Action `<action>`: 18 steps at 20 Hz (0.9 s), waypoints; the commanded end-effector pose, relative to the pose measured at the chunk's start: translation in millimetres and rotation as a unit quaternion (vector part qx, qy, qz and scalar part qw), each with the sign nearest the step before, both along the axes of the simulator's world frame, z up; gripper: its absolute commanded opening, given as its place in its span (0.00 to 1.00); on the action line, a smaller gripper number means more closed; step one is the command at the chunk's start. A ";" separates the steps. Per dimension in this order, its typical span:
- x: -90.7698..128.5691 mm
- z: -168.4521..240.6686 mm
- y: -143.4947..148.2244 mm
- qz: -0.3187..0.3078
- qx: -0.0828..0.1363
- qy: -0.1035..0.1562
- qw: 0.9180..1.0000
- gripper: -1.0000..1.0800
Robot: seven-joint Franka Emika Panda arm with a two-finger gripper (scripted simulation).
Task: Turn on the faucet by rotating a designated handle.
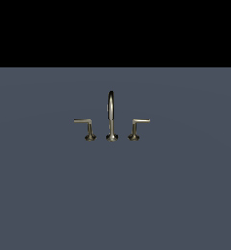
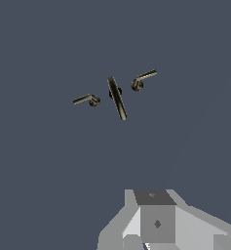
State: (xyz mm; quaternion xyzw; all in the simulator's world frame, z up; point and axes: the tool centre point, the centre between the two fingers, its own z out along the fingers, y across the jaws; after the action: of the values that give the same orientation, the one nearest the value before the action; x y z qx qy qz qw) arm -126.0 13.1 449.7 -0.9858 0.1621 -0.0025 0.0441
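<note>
The brass faucet stands on a flat grey surface in the middle of the exterior view. Its tall arched spout [image 1: 110, 114] is in the centre. The handle [image 1: 139, 123], an L-shaped lever with its thin arm pointing to the exterior view's right, stands beside the spout. A twin lever [image 1: 84, 123] points left. In the wrist view I look down on the spout [image 2: 117, 97], the handle [image 2: 144, 79] and the twin lever [image 2: 85, 100]. My gripper [image 2: 155, 225] shows only as grey blocks at the picture's edge, well apart from the faucet. Its fingertips are in view.
The grey surface [image 1: 112, 195] spreads all around the faucet. A black band fills the top of the exterior view. The arm does not show in the exterior view.
</note>
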 end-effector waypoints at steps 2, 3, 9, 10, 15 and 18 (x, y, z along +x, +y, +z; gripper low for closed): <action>28.6 -17.4 -6.4 -0.051 0.005 0.005 0.999 0.00; 36.5 -22.8 -8.3 -0.066 0.007 0.007 0.998 0.00; 81.8 -59.7 -21.9 -0.154 0.011 0.016 0.988 0.00; 89.0 -66.6 -24.4 -0.169 0.012 0.017 0.985 0.00; 122.9 -103.7 -37.9 -0.242 0.011 0.024 0.970 0.00; 141.4 -128.1 -46.8 -0.285 0.010 0.028 0.958 0.00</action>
State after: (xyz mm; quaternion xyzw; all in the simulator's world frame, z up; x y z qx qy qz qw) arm 5.9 -29.2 334.1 -0.9078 0.4165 0.0140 0.0482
